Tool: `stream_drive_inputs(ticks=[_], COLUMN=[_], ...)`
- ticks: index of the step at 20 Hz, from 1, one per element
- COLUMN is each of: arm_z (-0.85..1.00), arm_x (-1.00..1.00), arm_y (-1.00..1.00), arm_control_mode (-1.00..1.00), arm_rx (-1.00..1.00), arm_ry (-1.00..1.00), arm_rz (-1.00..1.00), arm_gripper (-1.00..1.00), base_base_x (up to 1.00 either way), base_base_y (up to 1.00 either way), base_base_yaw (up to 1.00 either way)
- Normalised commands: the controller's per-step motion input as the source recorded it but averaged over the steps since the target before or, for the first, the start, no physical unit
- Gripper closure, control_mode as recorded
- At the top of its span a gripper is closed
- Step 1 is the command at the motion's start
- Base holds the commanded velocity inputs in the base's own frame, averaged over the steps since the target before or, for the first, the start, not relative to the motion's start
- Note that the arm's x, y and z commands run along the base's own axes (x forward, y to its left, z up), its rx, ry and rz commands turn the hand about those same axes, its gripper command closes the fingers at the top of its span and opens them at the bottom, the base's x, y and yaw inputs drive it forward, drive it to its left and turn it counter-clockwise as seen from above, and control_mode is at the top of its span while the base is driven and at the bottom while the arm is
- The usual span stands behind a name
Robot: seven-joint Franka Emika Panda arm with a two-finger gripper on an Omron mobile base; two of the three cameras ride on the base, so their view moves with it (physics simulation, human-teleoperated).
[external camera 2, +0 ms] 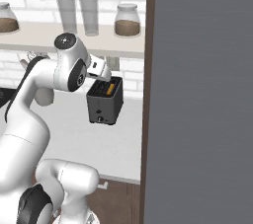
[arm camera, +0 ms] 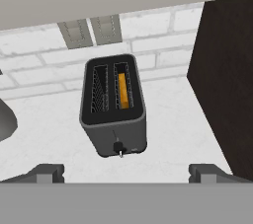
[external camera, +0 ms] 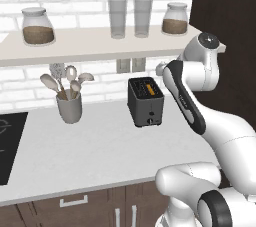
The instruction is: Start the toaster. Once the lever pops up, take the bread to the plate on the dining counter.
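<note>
On the grey tabletop (external camera: 100, 151), against the white brick wall: one toaster (external camera: 145, 102), dark grey, two slots, standing upright below the wall outlets (arm camera: 90, 31).

Contents: one bread (arm camera: 123, 91) slice, orange-yellow, seated in the right-hand slot as the hand view shows it; the other slot is empty.

Control: the lever (arm camera: 118, 147), a small dark knob on the narrow front face, sits at the lower end of its vertical track in the hand view. Whether it is latched down or resting cannot be told from these views.

End effector (arm camera: 126, 172): jaws spread to full width, holding nothing, poised above and in front of the toaster, apart from it, looking down onto its top and front face.

Neighbouring items: utensil cup (external camera: 69, 106) with spoons, well to the left of the toaster; cooktop (external camera: 9, 143) at the far left edge; shelf (external camera: 95, 43) above, carrying two jars and two glasses; dark tall cabinet (external camera 2: 202, 94) just to the right.

Task status, as judged: early. Bread is loaded and untouched by the robot. Outstanding: press the lever if not already engaged, wait for it to rise, lift the slice out, carry it to the plate on the dining counter.
</note>
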Motion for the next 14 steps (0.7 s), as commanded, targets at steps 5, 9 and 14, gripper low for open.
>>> stream_drive_inputs(ticks=[5,9,14], arm_z=[0.0,0.0,0.0], arm_x=[0.0,0.0,0.0], arm_y=[0.0,0.0,0.0], arm_control_mode=[-1.0,-1.0,-1.0], arm_rx=[0.0,0.0,0.0], arm_ry=[0.0,0.0,0.0], arm_rz=[0.0,0.0,0.0], arm_gripper=[-1.0,-1.0,-1.0], base_base_x=[0.0,0.0,0.0], base_base_y=[0.0,0.0,0.0], base_base_yaw=[0.0,0.0,0.0])
